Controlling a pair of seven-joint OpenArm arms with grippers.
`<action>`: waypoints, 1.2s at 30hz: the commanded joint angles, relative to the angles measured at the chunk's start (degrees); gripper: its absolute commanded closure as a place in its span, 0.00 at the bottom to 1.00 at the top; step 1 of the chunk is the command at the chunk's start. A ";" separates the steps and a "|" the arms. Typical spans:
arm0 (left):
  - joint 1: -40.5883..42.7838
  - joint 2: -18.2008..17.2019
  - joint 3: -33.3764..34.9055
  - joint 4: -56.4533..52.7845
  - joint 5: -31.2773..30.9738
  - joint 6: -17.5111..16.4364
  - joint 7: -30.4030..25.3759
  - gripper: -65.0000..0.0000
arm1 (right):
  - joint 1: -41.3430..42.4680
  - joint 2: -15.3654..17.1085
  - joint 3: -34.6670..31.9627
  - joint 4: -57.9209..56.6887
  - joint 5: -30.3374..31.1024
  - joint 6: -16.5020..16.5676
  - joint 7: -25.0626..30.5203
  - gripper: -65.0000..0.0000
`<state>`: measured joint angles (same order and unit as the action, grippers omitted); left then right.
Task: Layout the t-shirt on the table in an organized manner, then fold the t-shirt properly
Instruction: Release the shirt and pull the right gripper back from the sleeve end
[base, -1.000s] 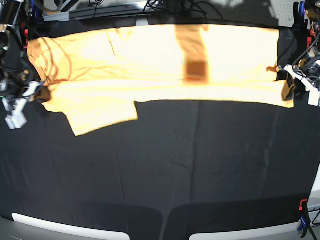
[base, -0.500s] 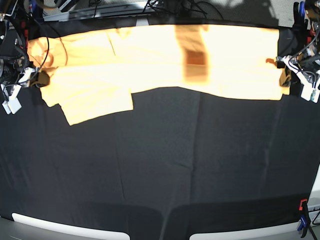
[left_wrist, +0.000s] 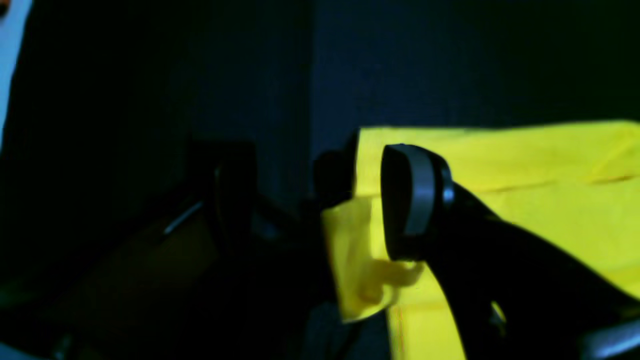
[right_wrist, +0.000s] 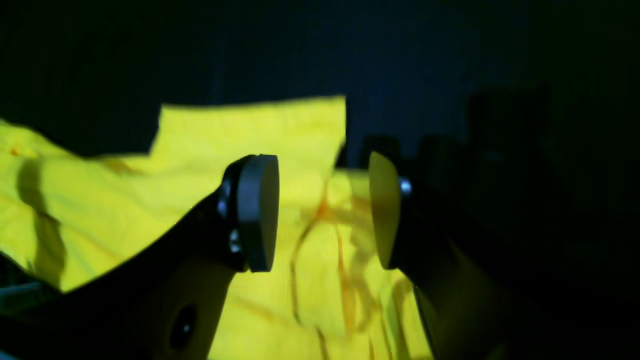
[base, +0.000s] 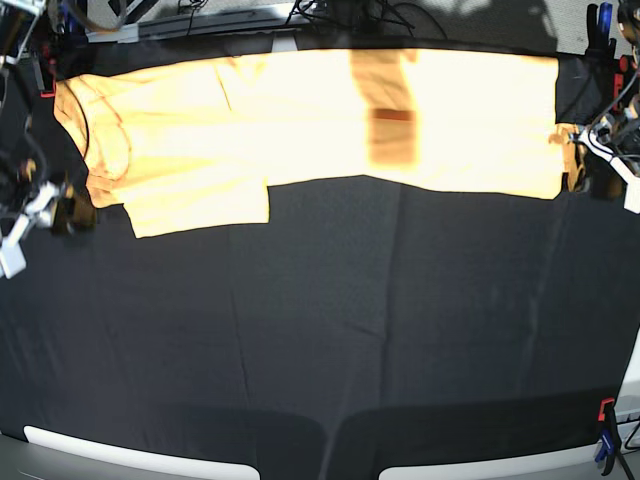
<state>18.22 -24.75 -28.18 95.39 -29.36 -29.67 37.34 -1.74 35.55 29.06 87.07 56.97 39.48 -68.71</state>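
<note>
T-shirt (base: 310, 120) lies stretched in a long folded band along the far edge of the table (base: 330, 330), one sleeve flap hanging toward me at my screen's left. From the right wrist camera I see the right gripper (right_wrist: 322, 215) with its pads parted and nothing between them, cloth spread just behind. On the left wrist camera the left gripper (left_wrist: 320, 210) also stands wide apart, one finger (left_wrist: 415, 200) over the shirt's corner, gripping nothing.
</note>
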 joint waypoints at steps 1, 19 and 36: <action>-0.63 -0.81 -0.37 1.09 -1.84 -0.09 -1.38 0.43 | 2.80 1.38 -1.14 -0.37 -0.96 -0.26 1.03 0.57; -1.25 -0.81 -0.37 1.09 -4.13 -0.13 -1.40 0.43 | 29.55 -4.35 -29.94 -32.09 -20.04 -5.44 1.81 0.57; -1.31 -0.81 -0.37 1.09 -4.09 -0.13 -2.84 0.43 | 29.51 -5.22 -29.94 -36.46 -17.73 -7.13 -7.08 0.57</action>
<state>17.32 -24.60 -28.14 95.42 -32.80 -29.80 35.97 26.81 29.56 -1.02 50.24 38.17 32.27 -74.87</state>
